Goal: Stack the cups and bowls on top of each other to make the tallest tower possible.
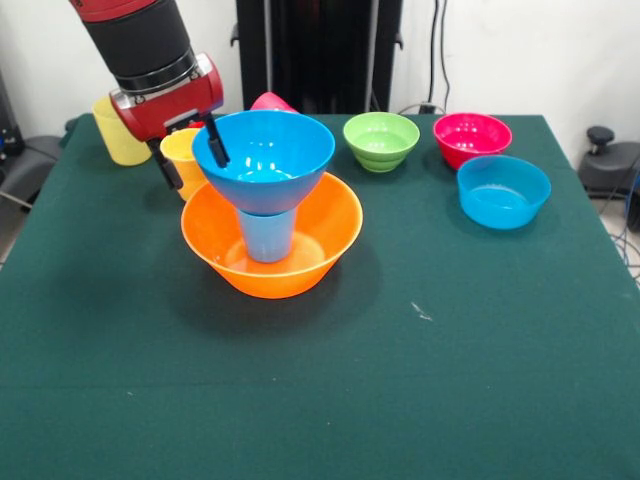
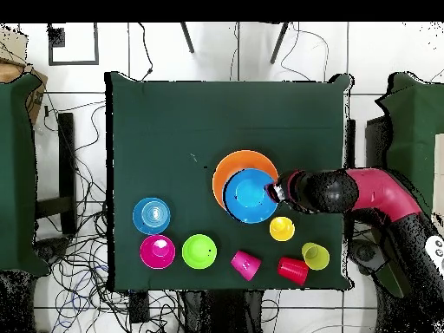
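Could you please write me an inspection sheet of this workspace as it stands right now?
Surface: green table, one small pale speck.
Job's things: large blue bowl rests on light blue cup standing in large orange bowl. Green bowl, magenta bowl, small blue bowl stand apart. Two yellow cups upright; pink cup and red cup on their sides.
Clutter: nothing seen.
Gripper: gripper astride the large blue bowl's rim; grip unclear.
Cables: many on floor.
Surroundings: side tables.
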Motion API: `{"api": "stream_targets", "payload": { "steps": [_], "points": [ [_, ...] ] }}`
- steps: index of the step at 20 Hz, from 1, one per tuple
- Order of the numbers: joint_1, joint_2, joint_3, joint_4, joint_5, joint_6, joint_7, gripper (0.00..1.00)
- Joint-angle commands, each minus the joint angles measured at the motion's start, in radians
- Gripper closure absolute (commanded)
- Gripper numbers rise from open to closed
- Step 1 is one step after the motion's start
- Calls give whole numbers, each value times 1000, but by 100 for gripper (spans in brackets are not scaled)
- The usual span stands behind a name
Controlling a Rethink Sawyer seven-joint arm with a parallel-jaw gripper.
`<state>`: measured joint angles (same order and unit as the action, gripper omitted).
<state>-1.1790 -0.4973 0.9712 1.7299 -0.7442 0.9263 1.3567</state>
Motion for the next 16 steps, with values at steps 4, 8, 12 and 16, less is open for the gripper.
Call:
{"api": "stream_targets", "payload": {
  "steps": [4,8,12,16],
  "points": [
    [51,31,-80,27,-71,-29,-129,0],
    [54,20,-77,30,-64,-25,-119,0],
    [60,13,-76,30,-59,-26,-107,0],
    [65,4,-72,25,-48,-15,-107,0]
  ]
}}
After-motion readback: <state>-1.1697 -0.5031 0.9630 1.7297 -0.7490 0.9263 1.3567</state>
